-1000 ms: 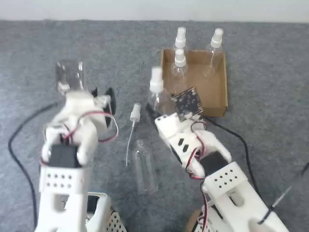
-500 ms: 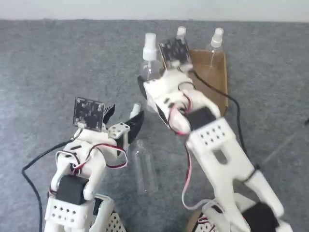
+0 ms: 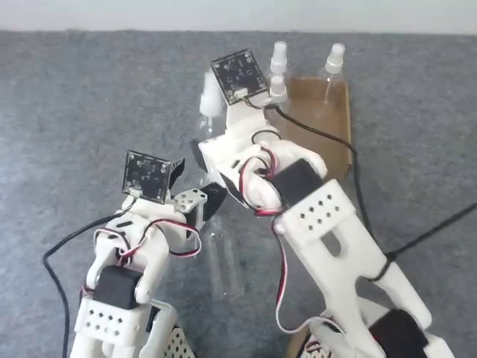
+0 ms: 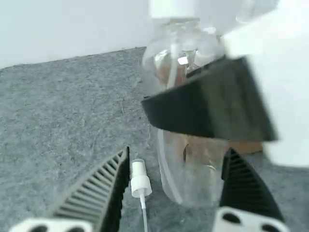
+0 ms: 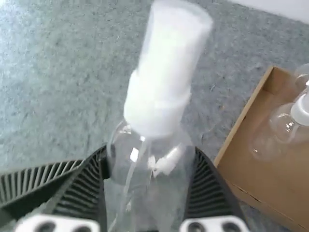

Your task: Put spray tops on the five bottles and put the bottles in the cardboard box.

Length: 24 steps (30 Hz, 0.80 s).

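My right gripper [image 3: 213,155] is shut on a clear bottle [image 3: 206,123] that carries a white spray top [image 5: 166,92], held upright to the left of the cardboard box [image 3: 339,142]. In the right wrist view the fingers [image 5: 82,193] clamp the bottle's shoulder [image 5: 149,164]. My left gripper [image 3: 195,186] stands open just in front of that bottle. Between its fingers [image 4: 101,193] lie a loose spray top [image 4: 139,180] on the carpet and the held bottle [image 4: 188,164]. An uncapped bottle [image 3: 222,257] lies on its side near the left arm. Three capped bottles [image 3: 277,88] stand in the box.
Grey carpet covers the table. The box's near wall [image 5: 251,159] lies close beside the held bottle. White perforated parts of the arm bases sit at the front edge. Cables trail to the left and right of the arms.
My right arm has carried the capped bottle up and to the left, away from the box front. My left arm has swung right, and its open gripper now straddles the loose spray top.
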Tool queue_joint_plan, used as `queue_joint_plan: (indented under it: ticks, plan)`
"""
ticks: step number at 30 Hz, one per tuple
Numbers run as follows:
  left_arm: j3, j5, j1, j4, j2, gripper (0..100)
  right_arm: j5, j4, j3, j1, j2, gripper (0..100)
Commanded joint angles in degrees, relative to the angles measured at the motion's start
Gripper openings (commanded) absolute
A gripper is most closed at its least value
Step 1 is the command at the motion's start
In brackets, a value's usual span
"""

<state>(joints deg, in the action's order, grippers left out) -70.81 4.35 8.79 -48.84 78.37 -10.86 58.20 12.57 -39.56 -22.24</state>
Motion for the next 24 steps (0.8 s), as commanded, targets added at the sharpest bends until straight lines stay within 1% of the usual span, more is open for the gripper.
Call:
queue_joint_plan:
  ticks: [1,4,6,8,13,16,19,24]
  plan:
    - [0.1,-0.4,-0.4,1.7,-1.9,28,4.9,4.0,-2.3,0.5,-7.9,0.6]
    - [0.1,-0.4,-0.4,1.7,-1.9,28,6.9,3.8,0.4,2.5,-11.0,0.6]
    - [0.1,-0.4,-0.4,1.7,-1.8,28,8.2,3.7,1.2,5.1,-12.0,0.6]
    - [0.1,-0.3,-0.4,1.5,-1.7,28,9.8,3.6,1.1,10.2,-12.2,0.6]
    - [0.0,-0.4,-0.4,1.6,-1.7,28,17.3,3.6,-2.6,26.8,-9.9,0.6]
    - [0.0,-0.4,-0.4,1.6,-1.7,28,19.4,-0.4,-2.9,33.3,-5.3,0.6]
    - [0.0,-0.4,-0.4,1.6,-1.7,28,19.4,-5.5,-2.6,36.1,0.9,0.6]
    - [-0.7,-0.4,-0.4,1.7,-1.7,28,19.1,-14.6,-2.6,36.1,11.6,0.6]
